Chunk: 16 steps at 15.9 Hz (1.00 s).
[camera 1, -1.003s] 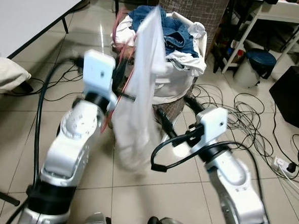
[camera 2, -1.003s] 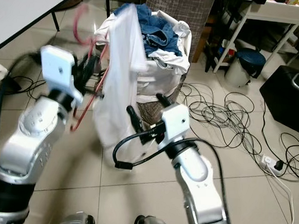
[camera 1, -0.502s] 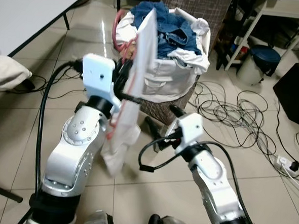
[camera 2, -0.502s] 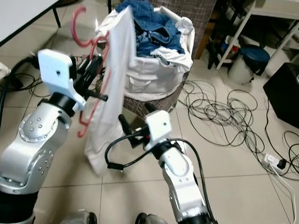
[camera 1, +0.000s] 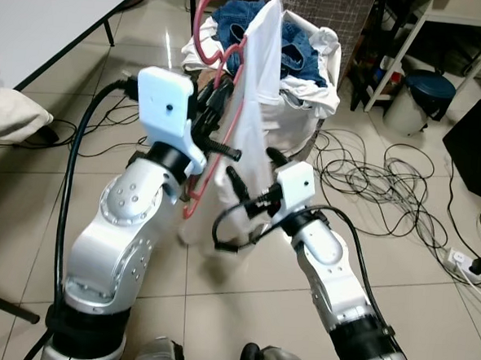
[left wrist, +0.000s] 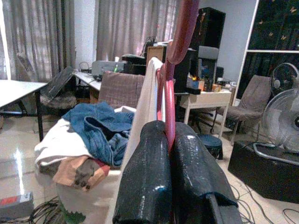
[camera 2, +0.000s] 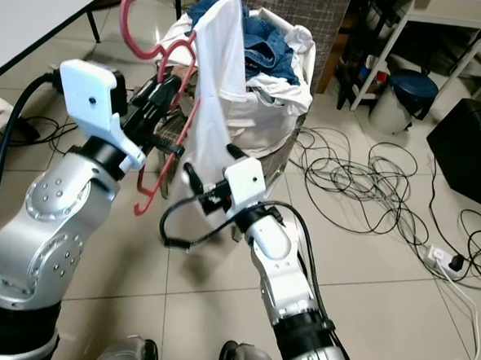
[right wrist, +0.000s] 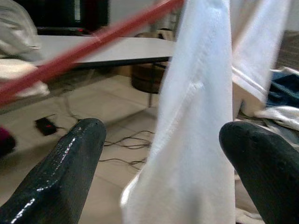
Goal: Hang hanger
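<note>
A red hanger (camera 2: 162, 155) with a white garment (camera 2: 214, 89) draped over it is held up in front of me. My left gripper (camera 2: 160, 102) is shut on the hanger's frame; the left wrist view has the hanger (left wrist: 180, 32) rising from between the closed fingers (left wrist: 145, 172). The hook (camera 1: 206, 6) points up and left. My right gripper (camera 1: 253, 169) is open at the garment's lower part. In the right wrist view the white cloth (right wrist: 201, 116) hangs between the spread fingers (right wrist: 74, 154).
Just behind the hanger stands a laundry basket (camera 1: 305, 123) heaped with jeans and white clothes. Cables (camera 1: 371, 184) sprawl over the tiled floor to the right. A white table (camera 1: 46, 13) is at the left, with a blue bin (camera 1: 421, 93) and a black box (camera 1: 479, 146) at the right.
The left arm has lifted the hanger and garment higher, so the hook now shows clearly. The right gripper has moved down and in to the cloth's lower part.
</note>
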Motion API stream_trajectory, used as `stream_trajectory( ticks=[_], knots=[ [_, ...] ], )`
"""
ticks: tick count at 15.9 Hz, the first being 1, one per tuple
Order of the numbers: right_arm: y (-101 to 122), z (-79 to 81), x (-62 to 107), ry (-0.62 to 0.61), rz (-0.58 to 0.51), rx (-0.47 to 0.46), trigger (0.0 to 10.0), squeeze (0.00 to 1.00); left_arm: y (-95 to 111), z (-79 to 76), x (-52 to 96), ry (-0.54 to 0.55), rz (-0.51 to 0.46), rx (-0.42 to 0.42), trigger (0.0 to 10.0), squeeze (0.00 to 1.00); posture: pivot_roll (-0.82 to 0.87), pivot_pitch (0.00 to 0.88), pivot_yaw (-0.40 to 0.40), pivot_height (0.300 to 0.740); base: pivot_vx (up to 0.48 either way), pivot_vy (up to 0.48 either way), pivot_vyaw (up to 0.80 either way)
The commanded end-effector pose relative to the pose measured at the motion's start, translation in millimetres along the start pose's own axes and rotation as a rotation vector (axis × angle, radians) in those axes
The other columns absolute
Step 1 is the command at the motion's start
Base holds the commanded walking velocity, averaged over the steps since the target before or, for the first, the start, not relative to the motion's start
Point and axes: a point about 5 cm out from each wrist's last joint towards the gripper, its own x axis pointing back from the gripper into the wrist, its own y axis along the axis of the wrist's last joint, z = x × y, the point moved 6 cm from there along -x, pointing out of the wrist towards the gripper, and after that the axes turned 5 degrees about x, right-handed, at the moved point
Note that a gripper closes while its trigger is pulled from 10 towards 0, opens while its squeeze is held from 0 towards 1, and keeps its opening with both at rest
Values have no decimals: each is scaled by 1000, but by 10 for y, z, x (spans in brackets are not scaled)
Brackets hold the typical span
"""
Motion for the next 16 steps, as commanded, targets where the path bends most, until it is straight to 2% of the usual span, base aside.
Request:
stream_trajectory(
  ticks=[1,5,9,13,16],
  knots=[
    [-19,-105,-10,-50,8,14,10000,0,229,-118,-6,-46,-78,14,10000,0,-44,120,-43,740,0,0,0],
    [-52,-192,-60,-92,7,19,10000,0,345,-205,-18,-78,-97,40,10000,0,-37,117,-43,740,0,0,0],
    [-116,-299,-87,-130,31,0,10000,0,364,-275,-18,-94,-93,84,10000,0,-34,123,-44,740,0,0,0],
    [48,-98,-82,-18,-74,-44,10000,0,374,-245,-35,-70,-96,90,10000,0,-40,131,-51,740,0,0,0],
    [81,-90,17,-28,-99,-8,10000,0,364,-213,-42,-49,-95,61,10000,0,-40,133,-59,740,0,0,0]
  ],
)
